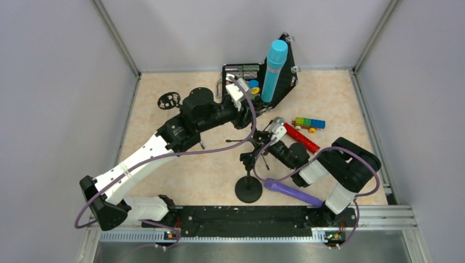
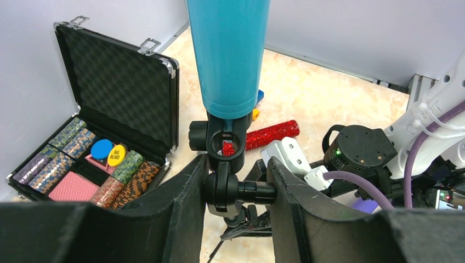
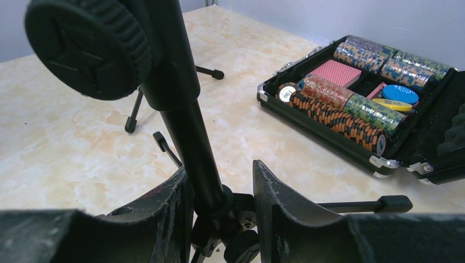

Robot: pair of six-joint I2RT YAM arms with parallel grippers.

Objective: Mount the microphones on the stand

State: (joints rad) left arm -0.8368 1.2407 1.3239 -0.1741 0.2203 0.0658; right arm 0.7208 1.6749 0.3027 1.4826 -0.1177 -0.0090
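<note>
The light blue microphone [image 1: 274, 68] [image 2: 227, 55] stands upright in a black clip [image 2: 225, 143], raised over the back of the table. My left gripper [image 1: 238, 93] [image 2: 237, 164] is shut on that clip's joint. Whether the clip joins the stand is not visible. The stand [image 1: 254, 156] [image 3: 189, 126] is a black tripod with a pole that ends in a round disc [image 1: 248, 189]. My right gripper [image 1: 267, 141] [image 3: 219, 170] is shut on its lower pole joint. The glittery red microphone [image 1: 300, 137] [image 2: 271, 133] lies flat on the table. The purple microphone [image 1: 290, 192] lies under my right arm.
An open black case of poker chips [image 1: 241, 73] [image 2: 126, 82] [image 3: 417, 148] stands at the back, right behind the blue microphone. A multicoloured toy-brick car [image 1: 310, 123] sits beside the red microphone. A round black mesh piece [image 1: 169, 100] lies at the back left.
</note>
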